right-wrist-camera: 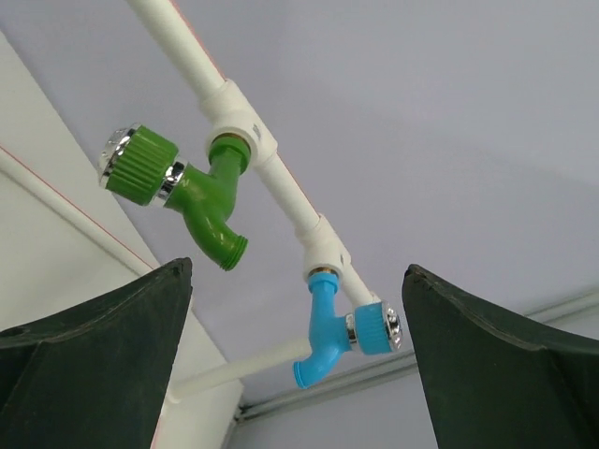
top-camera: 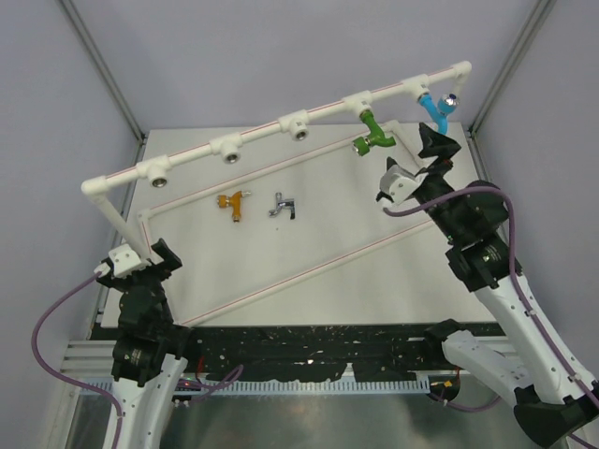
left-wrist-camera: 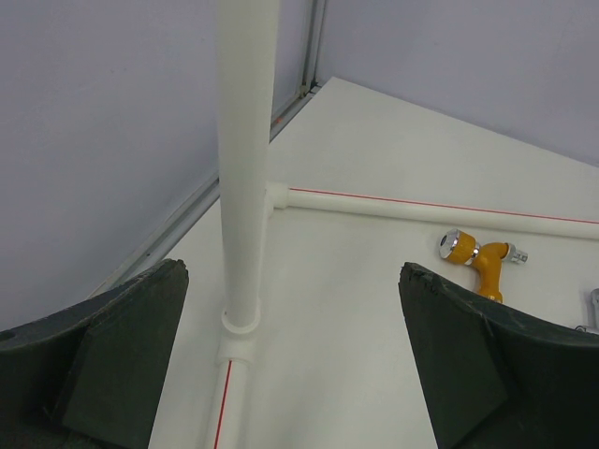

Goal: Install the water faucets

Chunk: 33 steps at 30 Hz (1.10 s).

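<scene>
Green faucet (top-camera: 372,132) and blue faucet (top-camera: 436,109) fitted to pipe (top-camera: 262,129); orange faucet (top-camera: 233,203), silver faucet (top-camera: 283,206) wait on table (top-camera: 314,238); my left hand (left-wrist-camera: 292,269), right hand (right-wrist-camera: 298,271) apart, empty.

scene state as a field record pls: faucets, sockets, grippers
installed: green faucet and blue faucet, on the right end of the pipe frame
loose: orange faucet and silver faucet, lying on the table, not touching
empty sockets: three, left of the green faucet
left gripper: open, holding nothing, facing the frame's left corner post
right gripper: open, holding nothing, near the green and blue faucets, touching neither
</scene>
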Motion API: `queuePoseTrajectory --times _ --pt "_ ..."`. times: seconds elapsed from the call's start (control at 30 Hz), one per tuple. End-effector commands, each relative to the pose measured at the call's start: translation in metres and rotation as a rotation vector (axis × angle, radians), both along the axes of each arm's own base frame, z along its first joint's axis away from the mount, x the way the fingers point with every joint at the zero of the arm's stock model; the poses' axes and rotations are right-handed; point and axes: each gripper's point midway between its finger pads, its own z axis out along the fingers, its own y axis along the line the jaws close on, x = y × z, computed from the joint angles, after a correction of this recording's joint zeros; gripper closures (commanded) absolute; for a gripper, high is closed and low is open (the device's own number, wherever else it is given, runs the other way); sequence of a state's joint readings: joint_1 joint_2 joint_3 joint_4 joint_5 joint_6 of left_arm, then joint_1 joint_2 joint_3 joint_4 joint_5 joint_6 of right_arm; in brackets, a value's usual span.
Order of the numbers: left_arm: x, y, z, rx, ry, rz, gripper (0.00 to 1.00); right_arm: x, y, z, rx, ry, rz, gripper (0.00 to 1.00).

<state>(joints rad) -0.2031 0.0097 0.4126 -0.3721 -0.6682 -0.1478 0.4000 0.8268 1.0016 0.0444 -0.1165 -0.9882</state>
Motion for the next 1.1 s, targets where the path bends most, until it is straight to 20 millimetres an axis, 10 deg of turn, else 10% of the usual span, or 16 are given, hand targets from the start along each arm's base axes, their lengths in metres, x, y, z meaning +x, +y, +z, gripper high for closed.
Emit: queuePoseTrajectory --times 0.0,0.67,0.93,1.07 --pt "-0.021 0.003 0.029 -0.036 -0.184 -0.009 0.00 -0.002 0.014 0.001 -0.409 -0.134 -0.009 0.02" --pt "-0.021 0.003 0.030 -0.035 -0.188 -0.012 0.00 0.058 0.043 -0.015 -0.554 -0.196 -0.135 0.26" --pt "-0.022 0.002 0.030 -0.037 -0.192 -0.014 0.00 0.054 0.058 -0.012 -0.092 -0.069 0.014 0.55" --pt "-0.022 0.003 0.031 -0.037 -0.193 -0.011 0.00 0.048 0.064 -0.014 0.415 0.108 0.129 0.78"
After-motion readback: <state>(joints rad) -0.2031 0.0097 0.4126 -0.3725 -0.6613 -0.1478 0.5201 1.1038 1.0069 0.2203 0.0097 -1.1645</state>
